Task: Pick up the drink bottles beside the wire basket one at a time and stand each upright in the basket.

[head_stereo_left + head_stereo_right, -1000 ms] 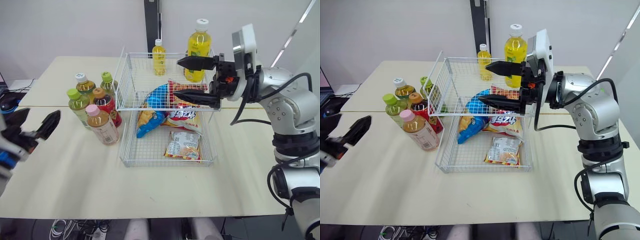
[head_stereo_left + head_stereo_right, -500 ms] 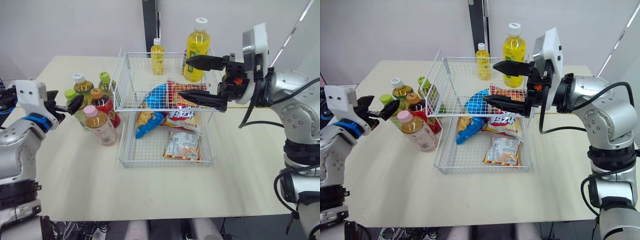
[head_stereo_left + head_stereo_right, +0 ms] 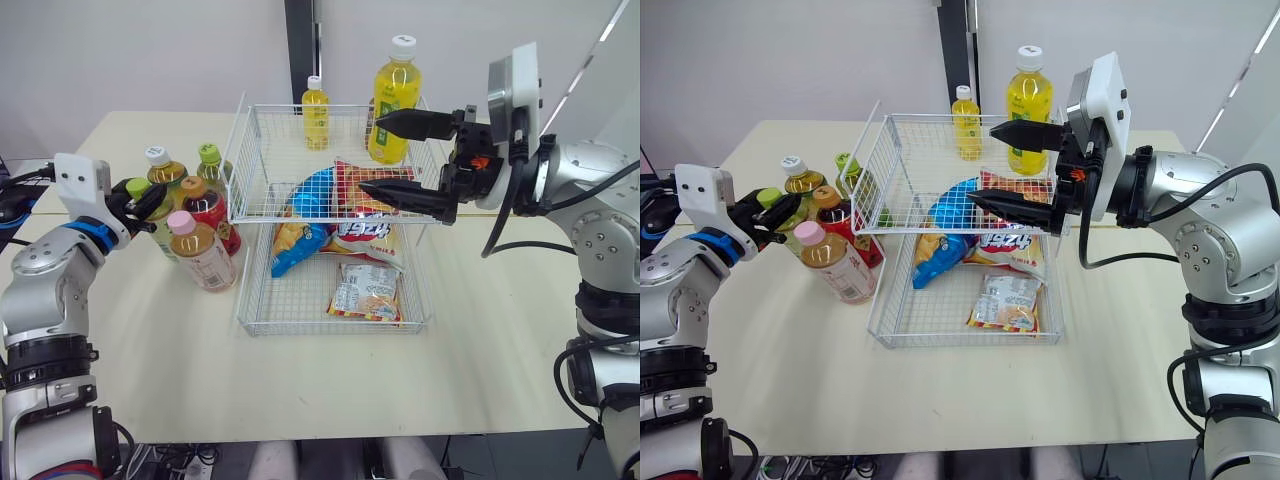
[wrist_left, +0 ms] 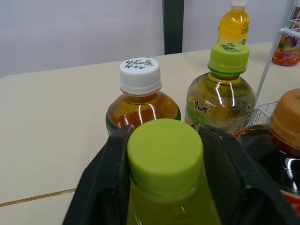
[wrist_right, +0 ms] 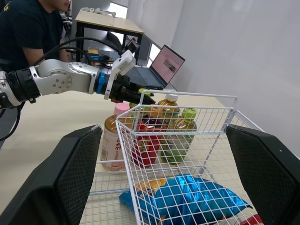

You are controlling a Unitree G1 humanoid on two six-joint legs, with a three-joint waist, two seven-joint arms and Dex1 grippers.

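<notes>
the left gripper [image 3: 142,198] is clamped just under the cap of the lime-capped tea bottle [image 4: 165,150], which stands at the 9 o'clock edge of the 5-bottle cluster, itself at 9 o'clock of the wire basket [image 3: 330,319]. the right gripper [image 3: 370,155] hangs spread wide over the basket's upper tier. gripped that high, the bottle may swing or slip on lifting, toppling the pink-capped bottle [image 3: 200,255] at its 4 o'clock or snagging the basket rim.

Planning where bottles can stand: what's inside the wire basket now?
Wire basket holds snack packs: blue bag, red bag, small packet nearest the robot. A large yellow bottle stands on the upper tier; the other bottles all stand outside it. Anything beneath the bags is covered.
</notes>
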